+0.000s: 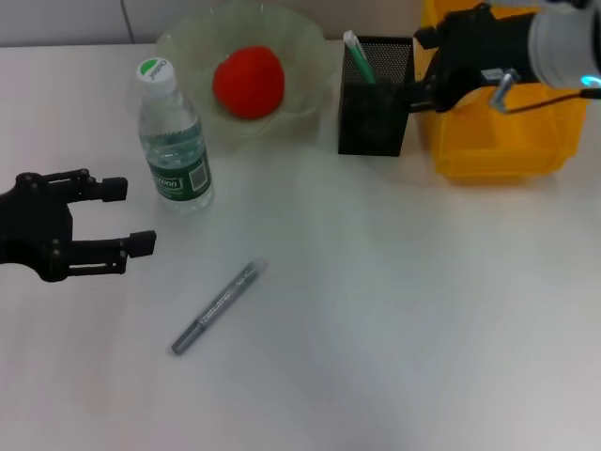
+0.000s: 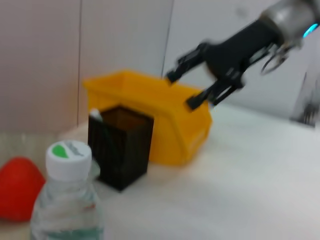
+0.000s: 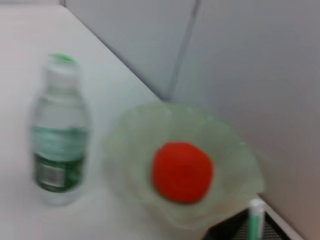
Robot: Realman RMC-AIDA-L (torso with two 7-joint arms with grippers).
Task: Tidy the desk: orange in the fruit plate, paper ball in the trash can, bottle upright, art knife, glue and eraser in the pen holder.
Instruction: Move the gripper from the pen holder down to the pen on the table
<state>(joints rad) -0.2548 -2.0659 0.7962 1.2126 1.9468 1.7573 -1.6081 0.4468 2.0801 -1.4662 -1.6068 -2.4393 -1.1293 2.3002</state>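
Observation:
The orange lies in the pale green fruit plate at the back. To its left the bottle stands upright. A slim grey art knife lies on the desk in the middle front. The black mesh pen holder holds a white and green stick. My right gripper hovers open and empty between the pen holder and the yellow trash can. My left gripper is open and empty, low at the left, beside the bottle. Paper ball is in the yellow trash can, mostly hidden by my right gripper; eraser is out of view.
The left wrist view shows the bottle cap, the pen holder, the yellow bin and the right gripper above it. A wall runs behind the desk. The front right of the desk is bare white surface.

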